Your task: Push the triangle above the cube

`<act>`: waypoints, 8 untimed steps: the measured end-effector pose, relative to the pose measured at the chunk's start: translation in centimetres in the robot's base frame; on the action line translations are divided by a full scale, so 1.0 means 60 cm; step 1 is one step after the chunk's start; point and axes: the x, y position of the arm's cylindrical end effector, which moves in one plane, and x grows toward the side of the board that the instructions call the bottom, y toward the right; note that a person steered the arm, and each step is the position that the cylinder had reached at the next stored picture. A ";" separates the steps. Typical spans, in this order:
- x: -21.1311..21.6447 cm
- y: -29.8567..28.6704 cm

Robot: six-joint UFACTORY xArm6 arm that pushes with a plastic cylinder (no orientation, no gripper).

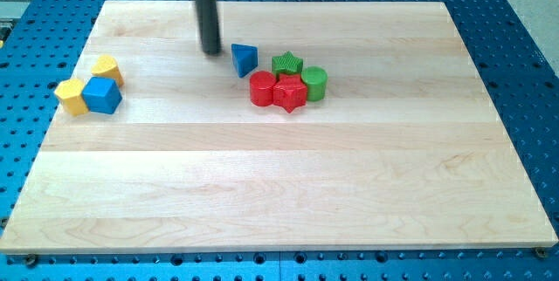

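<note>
A blue triangle point(244, 58) lies on the wooden board point(279, 176) a little above the middle. A blue cube point(103, 95) sits near the board's left edge, far to the left of the triangle. My tip point(212, 52) rests on the board just left of the triangle, a small gap apart from it. The dark rod rises from the tip to the view's top.
Two yellow blocks touch the blue cube: one point(72, 96) on its left, one point(107, 69) above it. Right of the triangle is a cluster: green star point(286, 64), green cylinder point(314, 83), red cylinder point(261, 87), red star point(290, 94). A blue perforated table point(524, 71) surrounds the board.
</note>
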 end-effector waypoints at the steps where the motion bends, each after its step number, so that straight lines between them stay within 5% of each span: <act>1: -0.043 0.190; 2: 0.033 0.223; 5: 0.063 -0.124; 8: 0.078 -0.172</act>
